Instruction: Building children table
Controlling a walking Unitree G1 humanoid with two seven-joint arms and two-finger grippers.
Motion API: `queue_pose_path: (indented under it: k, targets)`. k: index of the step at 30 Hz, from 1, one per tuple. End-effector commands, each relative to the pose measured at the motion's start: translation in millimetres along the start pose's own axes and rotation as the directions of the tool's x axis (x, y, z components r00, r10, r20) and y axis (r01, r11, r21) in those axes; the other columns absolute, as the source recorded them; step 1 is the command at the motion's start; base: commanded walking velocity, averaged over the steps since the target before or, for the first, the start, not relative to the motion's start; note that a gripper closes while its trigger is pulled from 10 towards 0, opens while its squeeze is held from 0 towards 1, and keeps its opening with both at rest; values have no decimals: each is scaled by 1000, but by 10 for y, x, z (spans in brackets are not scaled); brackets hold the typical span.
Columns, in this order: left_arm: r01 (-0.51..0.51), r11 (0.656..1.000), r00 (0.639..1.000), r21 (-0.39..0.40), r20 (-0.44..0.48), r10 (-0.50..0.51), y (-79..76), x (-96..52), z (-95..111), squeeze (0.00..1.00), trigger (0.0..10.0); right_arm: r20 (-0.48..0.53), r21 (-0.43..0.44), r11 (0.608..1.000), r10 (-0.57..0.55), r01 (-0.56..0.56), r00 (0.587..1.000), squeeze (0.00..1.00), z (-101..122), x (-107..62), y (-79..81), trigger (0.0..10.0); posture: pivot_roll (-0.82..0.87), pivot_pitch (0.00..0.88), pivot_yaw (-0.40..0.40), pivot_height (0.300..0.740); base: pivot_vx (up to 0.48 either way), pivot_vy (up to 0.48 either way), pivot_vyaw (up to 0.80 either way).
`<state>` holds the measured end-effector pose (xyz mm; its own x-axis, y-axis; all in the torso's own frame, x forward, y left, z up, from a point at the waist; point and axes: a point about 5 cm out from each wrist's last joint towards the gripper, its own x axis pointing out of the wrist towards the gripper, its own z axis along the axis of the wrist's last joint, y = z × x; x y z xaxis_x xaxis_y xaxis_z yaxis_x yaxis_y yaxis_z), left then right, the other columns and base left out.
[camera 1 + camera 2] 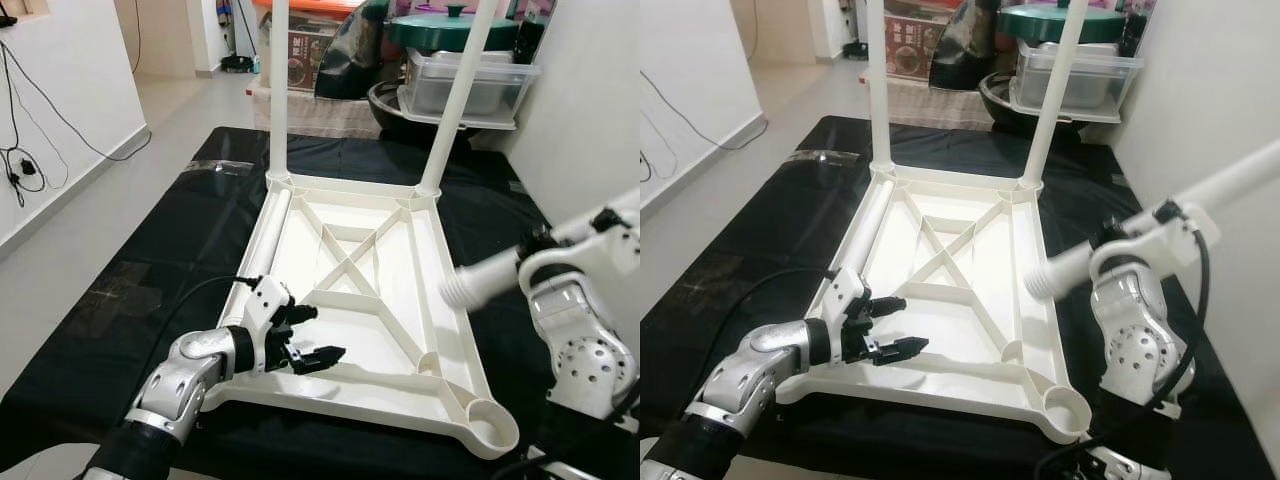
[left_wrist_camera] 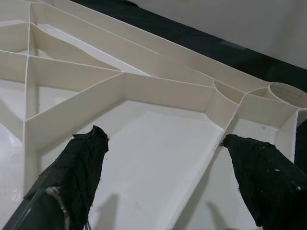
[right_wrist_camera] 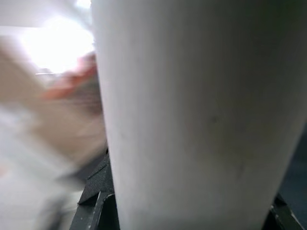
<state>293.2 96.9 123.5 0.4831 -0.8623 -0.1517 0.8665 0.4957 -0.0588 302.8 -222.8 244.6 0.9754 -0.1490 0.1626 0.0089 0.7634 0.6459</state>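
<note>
The upturned tabletop lies on the black mat, its empty socket at five o'clock. My right gripper probably clamps the loose leg; my left gripper hovers, fingers spread. A tilted entry could jam it.

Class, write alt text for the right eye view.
An upturned white table top lies on a black mat, two legs standing at its far corners. The left gripper hovers open over it; the right gripper holds another leg.
</note>
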Motion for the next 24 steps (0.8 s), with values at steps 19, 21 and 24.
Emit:
queue_pose_path:
  k: [19,21,24]
  targets:
    - [33,999,999,4,2,-33,-5,53,1,0,10000,-286,9,302,914,-953,287,0,78,-660,750,0,131,0,-111,740,0,0,0]
    - [35,999,999,3,2,-35,-12,51,-7,0,10000,-307,18,243,925,-970,226,0,81,-668,772,0,134,0,-114,740,0,0,0]
    - [51,999,999,-11,15,-51,-34,42,15,0,10000,-324,39,207,928,-978,184,0,59,-690,767,0,137,0,-116,740,0,0,0]
